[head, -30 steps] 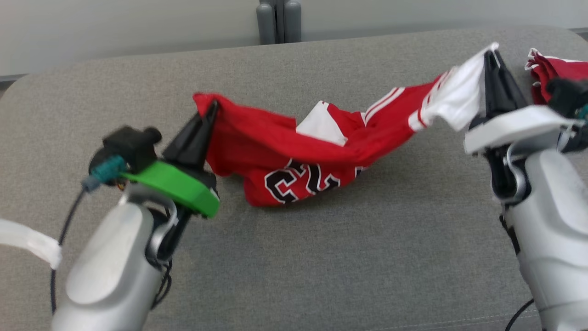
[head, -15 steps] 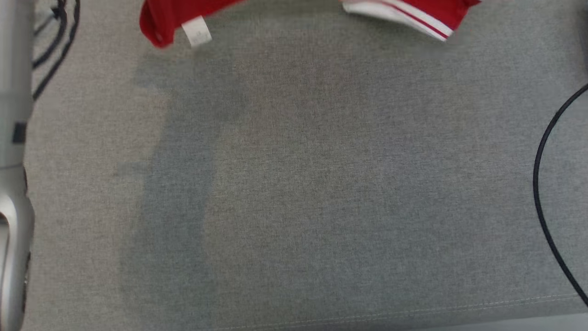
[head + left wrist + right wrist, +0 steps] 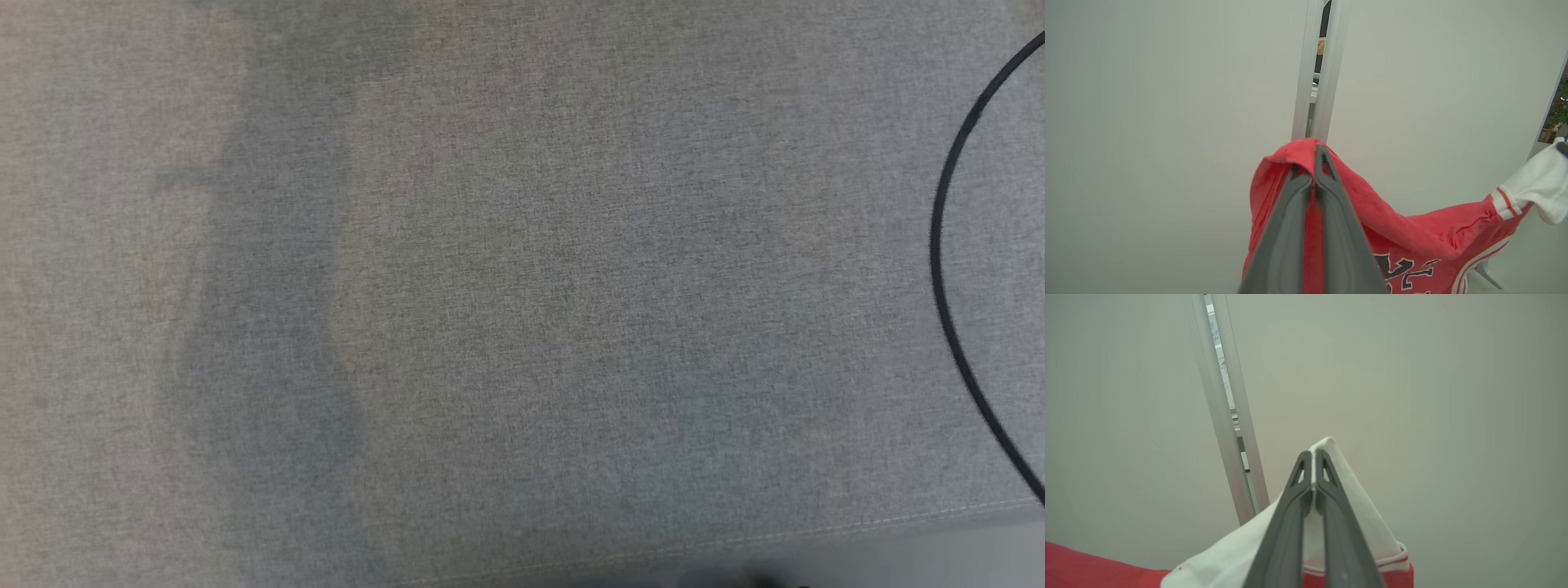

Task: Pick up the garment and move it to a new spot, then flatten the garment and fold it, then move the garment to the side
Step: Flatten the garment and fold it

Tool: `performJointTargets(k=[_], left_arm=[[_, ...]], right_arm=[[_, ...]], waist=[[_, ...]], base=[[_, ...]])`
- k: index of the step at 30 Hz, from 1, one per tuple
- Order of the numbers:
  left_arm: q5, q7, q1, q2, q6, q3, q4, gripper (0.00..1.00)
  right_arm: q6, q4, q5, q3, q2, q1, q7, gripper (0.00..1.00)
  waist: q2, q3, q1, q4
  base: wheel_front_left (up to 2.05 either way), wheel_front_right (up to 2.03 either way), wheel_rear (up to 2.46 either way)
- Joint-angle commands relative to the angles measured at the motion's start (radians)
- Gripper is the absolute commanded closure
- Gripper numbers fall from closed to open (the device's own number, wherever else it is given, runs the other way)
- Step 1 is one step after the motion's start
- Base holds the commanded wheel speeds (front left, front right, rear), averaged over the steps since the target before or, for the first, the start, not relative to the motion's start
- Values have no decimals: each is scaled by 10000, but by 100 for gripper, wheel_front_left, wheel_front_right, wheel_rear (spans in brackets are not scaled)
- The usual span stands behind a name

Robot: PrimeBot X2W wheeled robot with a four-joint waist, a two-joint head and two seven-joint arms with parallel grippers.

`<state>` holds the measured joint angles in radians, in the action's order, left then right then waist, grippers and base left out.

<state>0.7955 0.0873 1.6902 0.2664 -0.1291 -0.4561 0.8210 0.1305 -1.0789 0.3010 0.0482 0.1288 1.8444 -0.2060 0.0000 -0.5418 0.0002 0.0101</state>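
Note:
The garment [image 3: 1412,241] is a red jersey with black-and-white numerals and white sleeves trimmed in red stripes. In the left wrist view my left gripper [image 3: 1314,161] is shut on a red fold of it, and the cloth hangs away to the right toward a white sleeve [image 3: 1541,183]. My right gripper [image 3: 1314,457] is shut on the white sleeve [image 3: 1363,514] in the right wrist view, with red cloth [image 3: 1094,567] trailing off at the lower left. Both grippers are raised in front of a pale wall.
The head view looks down on the grey fabric surface [image 3: 522,294], its stitched front edge [image 3: 816,535] near the bottom. A black cable [image 3: 947,269] arcs across the right side. A pale wall with a metal post [image 3: 1316,69] stands behind the grippers.
The head camera has tilted down, so the garment and both arms have left its picture. One second ago the jersey hung stretched between the two grippers just over the surface.

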Motion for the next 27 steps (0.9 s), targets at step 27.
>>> performJointTargets(k=[27], left_arm=[[47, 1784, -13318, 280, 1661, 1598, -6153, 100]], right_arm=[[1, 7919, 3554, 384, 1113, -14730, 421, 100]], waist=[[0, 2888, -2, 97]], base=[[0, 0, 0]])
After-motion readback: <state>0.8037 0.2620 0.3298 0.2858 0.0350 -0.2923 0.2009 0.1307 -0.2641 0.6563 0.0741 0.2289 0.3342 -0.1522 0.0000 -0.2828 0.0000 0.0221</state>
